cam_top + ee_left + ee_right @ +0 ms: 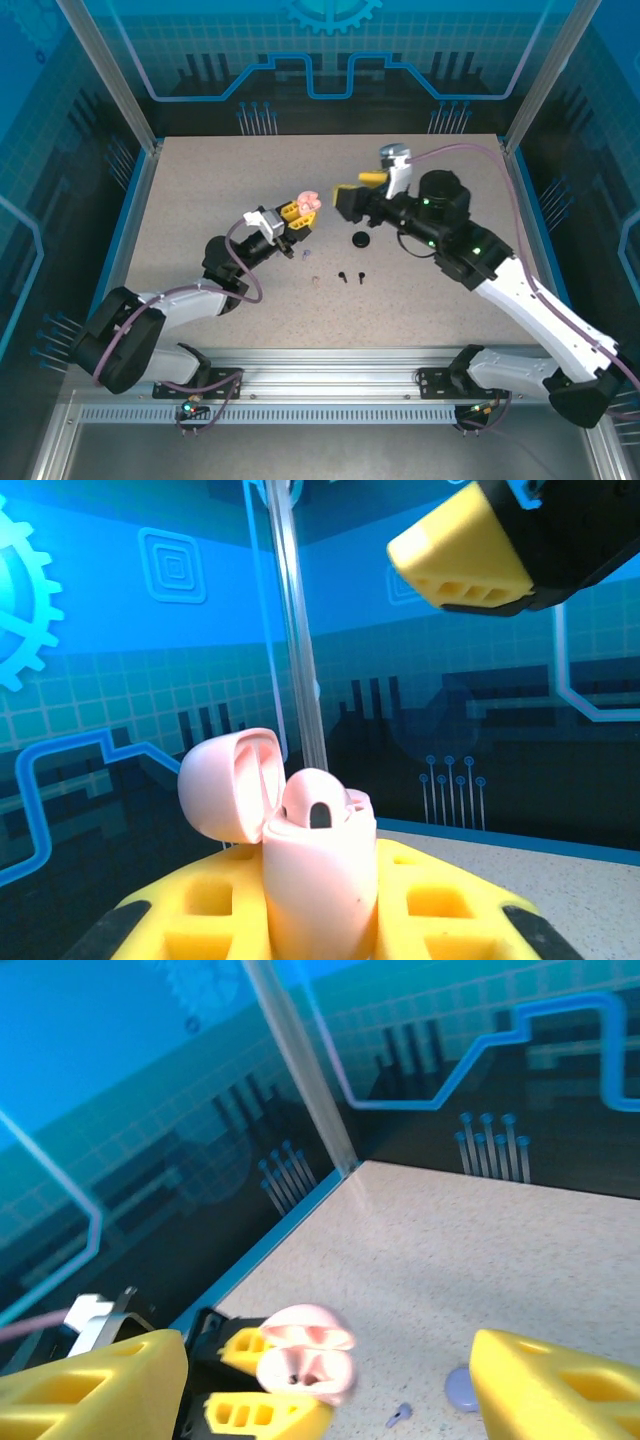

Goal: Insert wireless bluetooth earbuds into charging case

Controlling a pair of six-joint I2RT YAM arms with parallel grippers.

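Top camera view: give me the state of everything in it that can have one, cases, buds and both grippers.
pink case: lid open, held upright.
left gripper: shut on the pink case.
right gripper: open, holding nothing.
black case: loose on the table; lid too small to tell.
black earbuds: loose on the table, outside any case.
lavender earbud: loose on the table.

This is a robotics lab cell, a boxed-in test rig. A speckled worktop [200, 190] lies at its centre. Aluminium posts [110, 70] rise from its far corners, and blue wall panels [200, 40] printed with gears and circuit traces enclose it behind and at both sides. A slotted aluminium rail [330, 385] along its near edge carries the left arm [170, 305] and right arm [540, 310].
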